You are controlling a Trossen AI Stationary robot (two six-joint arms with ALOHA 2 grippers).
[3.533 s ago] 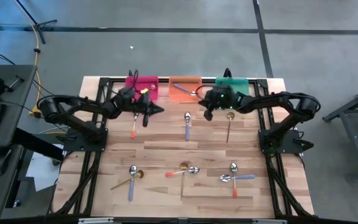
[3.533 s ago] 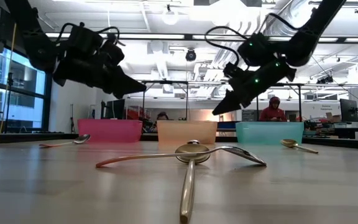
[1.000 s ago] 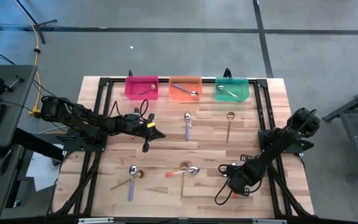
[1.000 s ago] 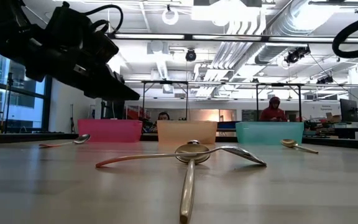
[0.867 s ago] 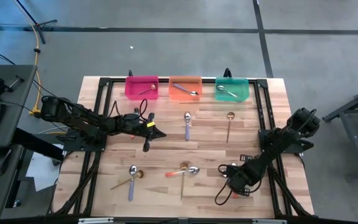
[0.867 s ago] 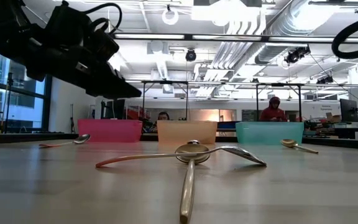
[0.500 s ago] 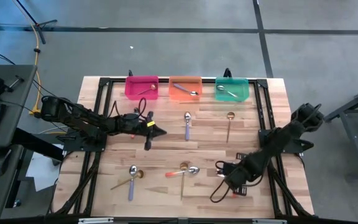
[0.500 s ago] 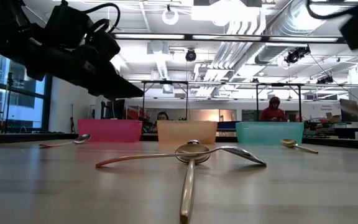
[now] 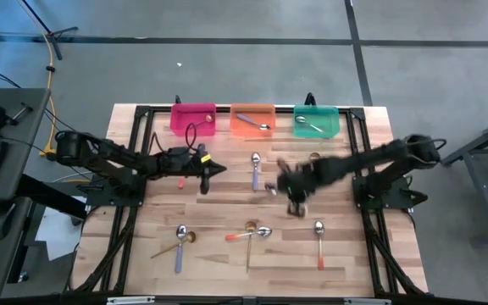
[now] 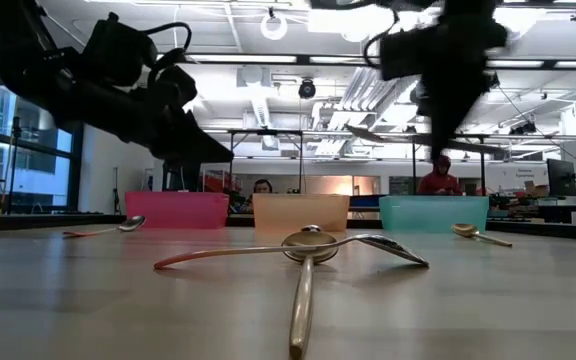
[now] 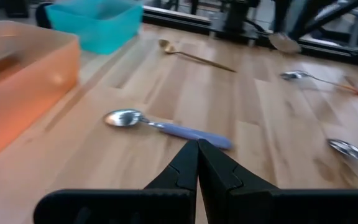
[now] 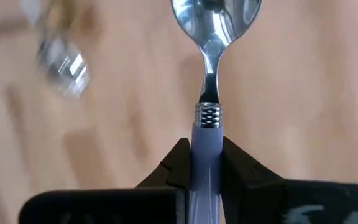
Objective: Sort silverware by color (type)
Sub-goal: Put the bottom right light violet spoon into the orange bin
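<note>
Right arm carries a purple-handled spoon

The right gripper (image 12: pixel 205 163) has its jaws squeezed on the purple-handled spoon (image 12: pixel 211 74), up over the middle of the tabletop (image 9: pixel 227 203), likely so it can go to a matching bin. The left gripper (image 11: pixel 197 163) waits near the pink bin (image 9: pixel 192 118), jaws shut and holding nothing. Other spoons lie on the wood

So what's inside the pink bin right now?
In the high view the pink bin holds one gold spoon, lying diagonally. From the low view its wall hides the contents.
</note>
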